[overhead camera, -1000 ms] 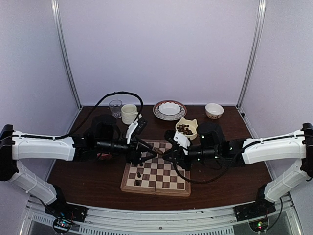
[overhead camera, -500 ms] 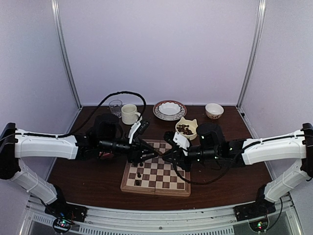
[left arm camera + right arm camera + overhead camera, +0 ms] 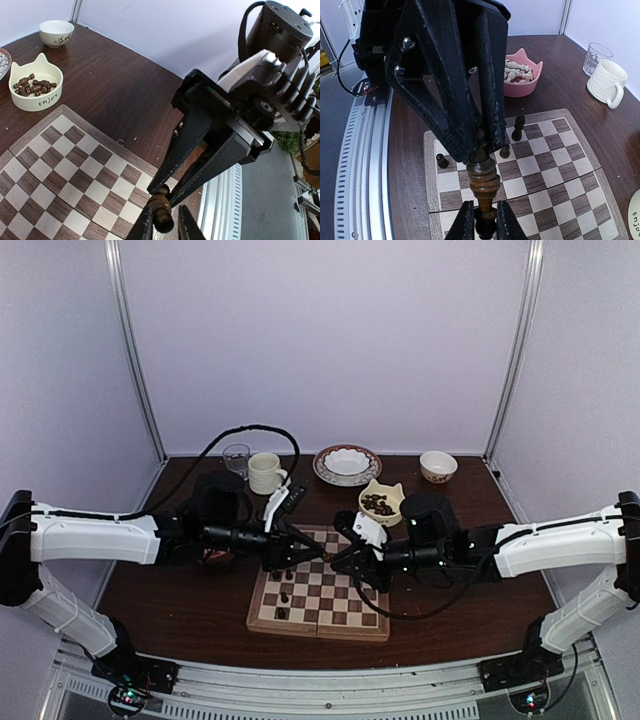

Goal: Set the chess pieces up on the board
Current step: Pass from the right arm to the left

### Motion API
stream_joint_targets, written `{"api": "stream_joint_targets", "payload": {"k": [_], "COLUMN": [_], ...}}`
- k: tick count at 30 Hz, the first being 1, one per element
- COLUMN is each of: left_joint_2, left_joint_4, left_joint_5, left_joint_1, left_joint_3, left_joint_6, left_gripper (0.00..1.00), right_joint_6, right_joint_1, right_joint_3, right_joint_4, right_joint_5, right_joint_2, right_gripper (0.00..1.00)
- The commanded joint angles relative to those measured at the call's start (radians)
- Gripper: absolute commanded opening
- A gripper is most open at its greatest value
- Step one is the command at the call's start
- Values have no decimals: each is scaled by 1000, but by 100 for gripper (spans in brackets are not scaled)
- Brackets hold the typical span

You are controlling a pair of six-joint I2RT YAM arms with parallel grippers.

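Well, small dark-brown turned wooden chess piece (image 3: 482, 175), likely light, stiff, slick - pinched at base by right tool (image 3: 482, 224), head by left tool (image 3: 165, 226).

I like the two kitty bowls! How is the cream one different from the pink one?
The cream bowl is off-white with a word printed on its side; the pink bowl is pink, with no print showing. The cream bowl holds dark brown chess pieces; the pink bowl holds pale cream pieces. Both have pointy ears on the rim and stand on the table beside the board.
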Motion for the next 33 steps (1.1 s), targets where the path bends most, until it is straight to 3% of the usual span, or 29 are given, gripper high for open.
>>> {"api": "stream_joint_targets", "payload": {"k": [1,13,19,28,33], "left_joint_2": [5,-7,-49,6,86], "left_joint_4": [0,-36,-122,-322,-359], "left_joint_5": [-6,-76,-270,-541,-610], "left_joint_1": [5,5,5,5,4], "left_joint_3": [28,30,30,108,149], "left_joint_6": [14,27,44,90,139], "left_gripper": [14,6,4,4,5], "right_joint_6": [-12,-9,6,69,89], "right_joint_1": [7,7,8,7,7], "right_joint_3": [15,18,24,-33,-31], "right_joint_4": [6,4,-15,49,53], "right_joint_5": [-10,9,149,403,425], "right_joint_2": [4,7,17,-19,-7], "right_gripper": [3,3,2,0,0]}}
